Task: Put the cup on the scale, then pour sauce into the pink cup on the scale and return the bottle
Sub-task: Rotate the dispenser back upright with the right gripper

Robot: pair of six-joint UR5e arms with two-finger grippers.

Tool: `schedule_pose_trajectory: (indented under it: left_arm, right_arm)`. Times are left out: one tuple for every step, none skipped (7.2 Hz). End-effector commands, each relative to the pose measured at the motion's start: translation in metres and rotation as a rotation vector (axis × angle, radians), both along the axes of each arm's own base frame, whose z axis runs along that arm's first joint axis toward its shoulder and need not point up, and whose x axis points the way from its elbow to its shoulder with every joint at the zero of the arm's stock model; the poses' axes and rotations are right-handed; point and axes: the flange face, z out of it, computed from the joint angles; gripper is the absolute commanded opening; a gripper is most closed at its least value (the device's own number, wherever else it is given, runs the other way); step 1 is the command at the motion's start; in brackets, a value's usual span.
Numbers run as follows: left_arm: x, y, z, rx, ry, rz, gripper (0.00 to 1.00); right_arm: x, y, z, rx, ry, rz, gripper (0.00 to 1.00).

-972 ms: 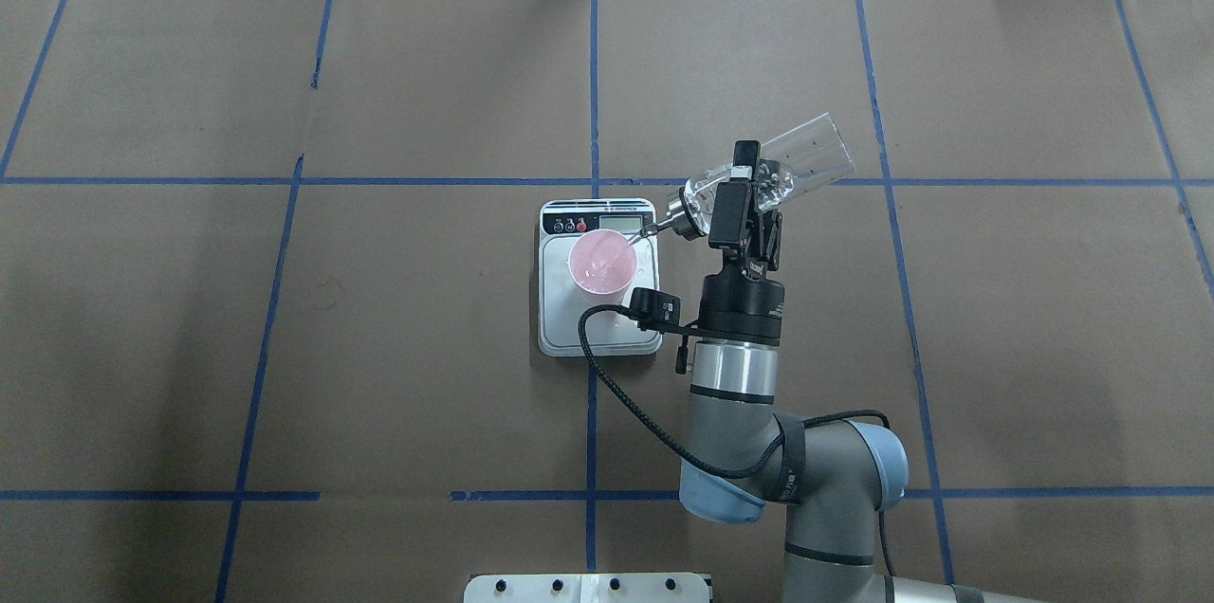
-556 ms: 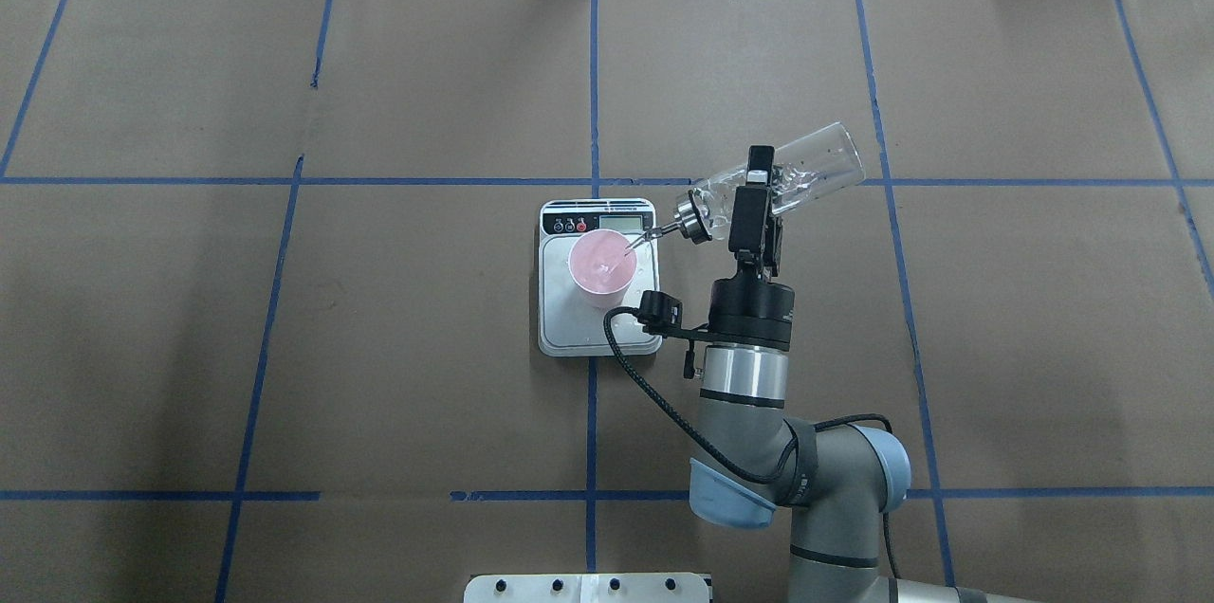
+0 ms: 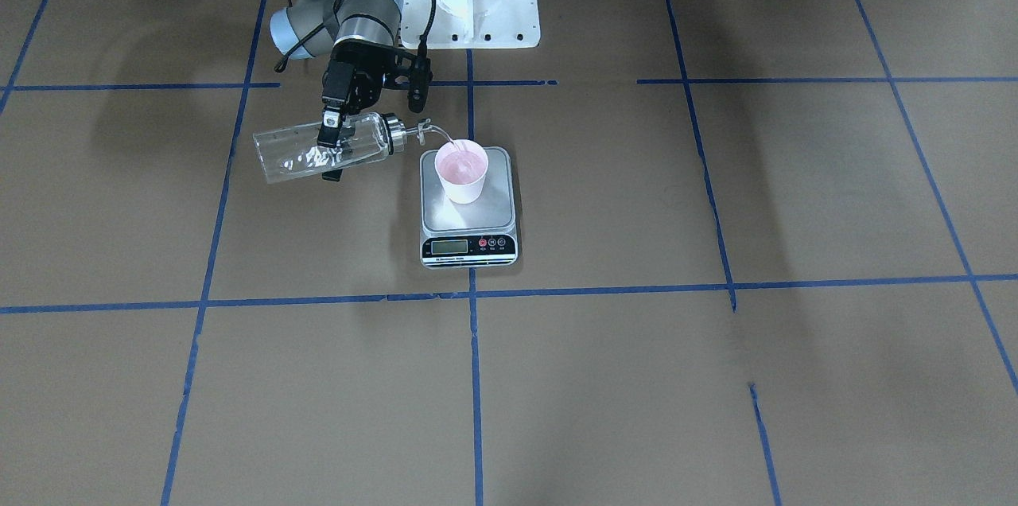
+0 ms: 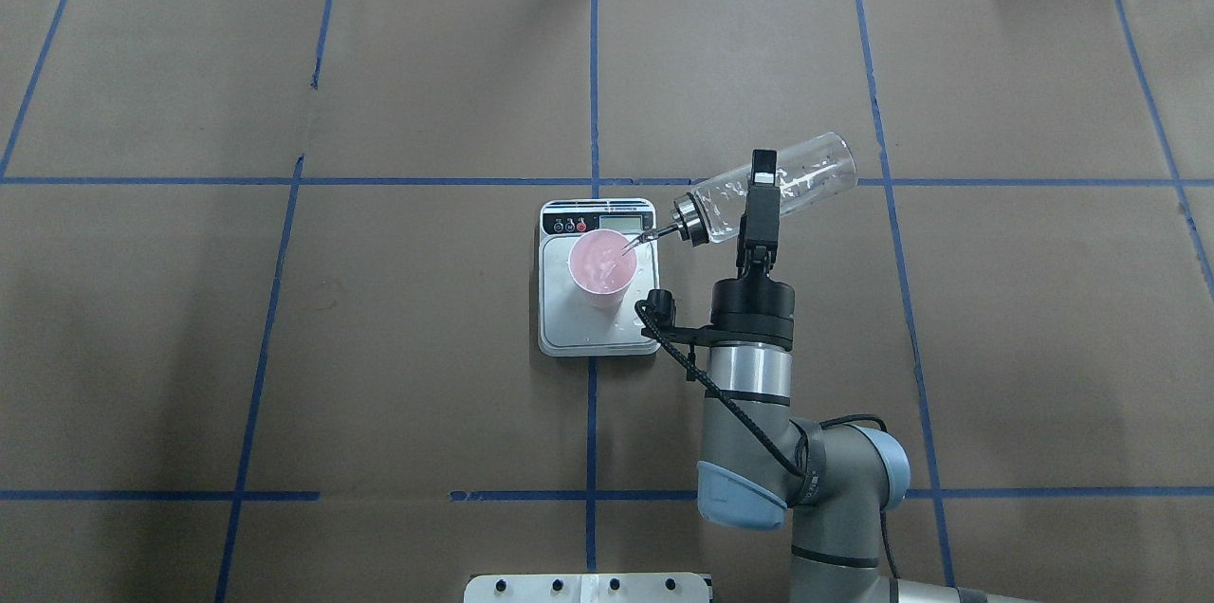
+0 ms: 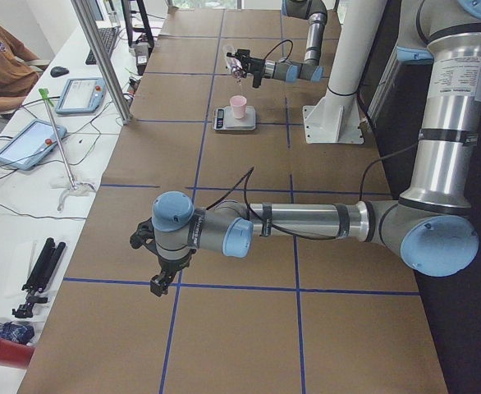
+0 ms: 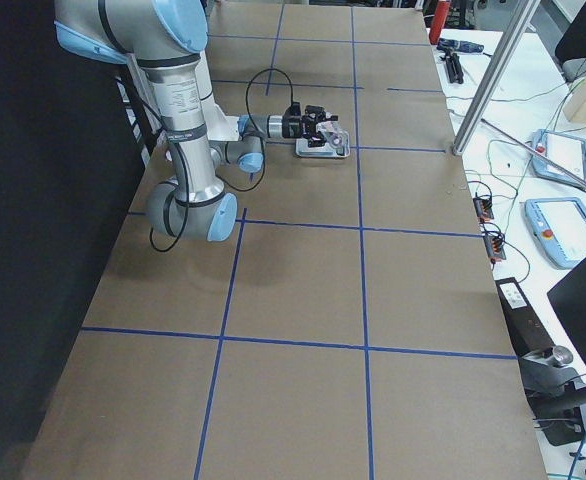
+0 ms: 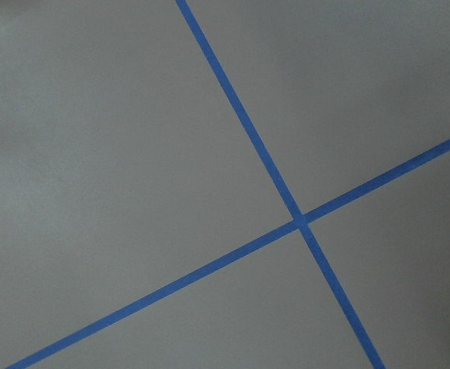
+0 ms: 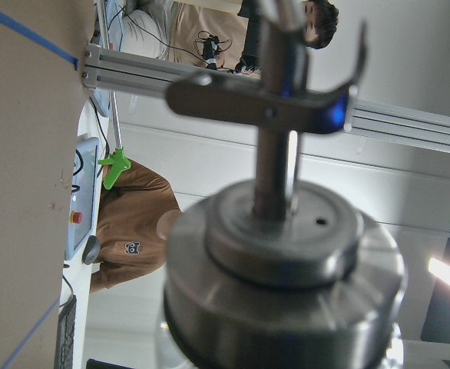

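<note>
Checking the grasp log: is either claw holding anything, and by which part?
The right claw grips the bottle around its glass body, tipped toward the cup. The left claw holds nothing.

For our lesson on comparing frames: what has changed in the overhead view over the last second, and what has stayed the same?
The right gripper, shut on the bottle throughout, rolled its wrist and shifted slightly rightward, bringing the bottle's raised base down toward level. Nothing was released. Its spout stays over the cup, which has not moved on the scale.
</note>
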Motion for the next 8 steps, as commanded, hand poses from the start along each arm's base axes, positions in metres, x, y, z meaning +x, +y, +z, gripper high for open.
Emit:
schedule_pose_trajectory:
  left_arm:
    - [-0.001,0.0,-0.003,0.006,0.0,-0.001,1.0]
    - [-0.001,-0.001,-0.004,0.007,0.0,-0.001,1.0]
    - [-0.001,0.0,-0.004,0.007,0.0,-0.003,1.0]
    - [-0.003,0.0,-0.004,0.009,0.0,-0.006,1.0]
    - [-0.003,0.0,-0.006,0.012,0.0,-0.006,1.0]
    - [-0.003,0.0,-0.006,0.012,0.0,-0.006,1.0]
    - [-0.003,0.0,-0.006,0.013,0.0,-0.005,1.0]
    - [-0.003,0.0,-0.006,0.013,0.0,-0.005,1.0]
  right_arm:
    - [-0.005,-0.001,0.002,0.0,-0.19,-0.056,0.0]
    - [-0.009,0.0,0.007,0.001,-0.249,-0.068,0.0]
    - [-0.011,0.001,0.007,0.002,-0.285,-0.076,0.0]
    - [-0.014,0.002,0.008,-0.007,-0.365,-0.103,0.0]
    - [-0.016,0.004,0.008,-0.009,-0.462,-0.123,0.0]
    - [-0.016,0.005,0.008,-0.011,-0.569,-0.143,0.0]
    - [-0.016,0.006,0.006,-0.034,-0.645,-0.185,0.0]
    - [-0.017,0.006,0.006,-0.042,-0.766,-0.2,0.0]
